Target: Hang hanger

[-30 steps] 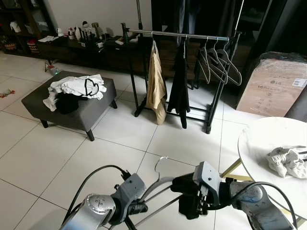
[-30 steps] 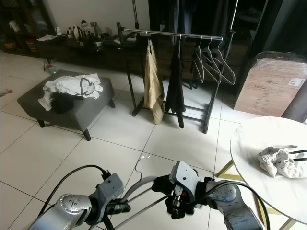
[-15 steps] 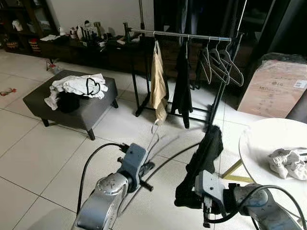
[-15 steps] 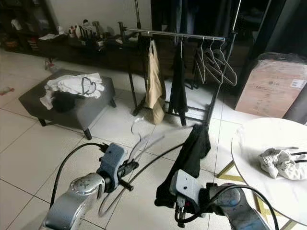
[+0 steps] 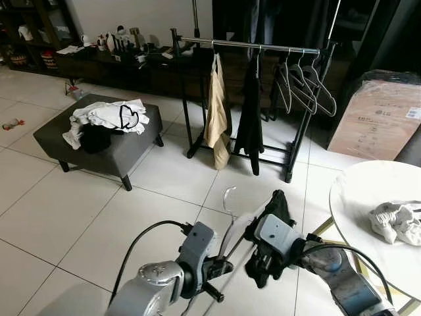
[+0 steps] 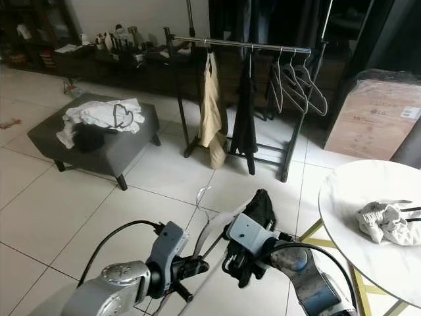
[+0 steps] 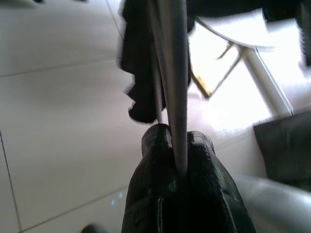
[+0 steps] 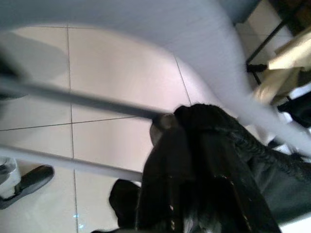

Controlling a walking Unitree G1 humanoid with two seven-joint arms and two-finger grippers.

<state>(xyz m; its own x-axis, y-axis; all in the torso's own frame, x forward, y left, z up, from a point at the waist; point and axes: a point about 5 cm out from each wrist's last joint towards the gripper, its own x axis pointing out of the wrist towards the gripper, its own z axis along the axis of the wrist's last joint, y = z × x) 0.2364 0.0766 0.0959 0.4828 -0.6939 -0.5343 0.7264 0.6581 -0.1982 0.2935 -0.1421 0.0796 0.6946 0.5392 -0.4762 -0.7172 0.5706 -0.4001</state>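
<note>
A grey ottoman (image 5: 99, 148) bears a heap of white and black clothes (image 5: 105, 118). A wrapped cardboard box (image 5: 375, 118) stands near a round white table (image 5: 368, 197) holding crumpled white cloth (image 5: 395, 220). Behind runs a cluttered dark sideboard (image 5: 112, 62).

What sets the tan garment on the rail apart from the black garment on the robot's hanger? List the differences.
The tan garment hangs full length from the metal rail; the black garment is bunched on the grey hanger held in the air. The tan one hangs free, while the black one is at the right gripper. The left gripper pinches that hanger's bar. Both are on hangers.
</note>
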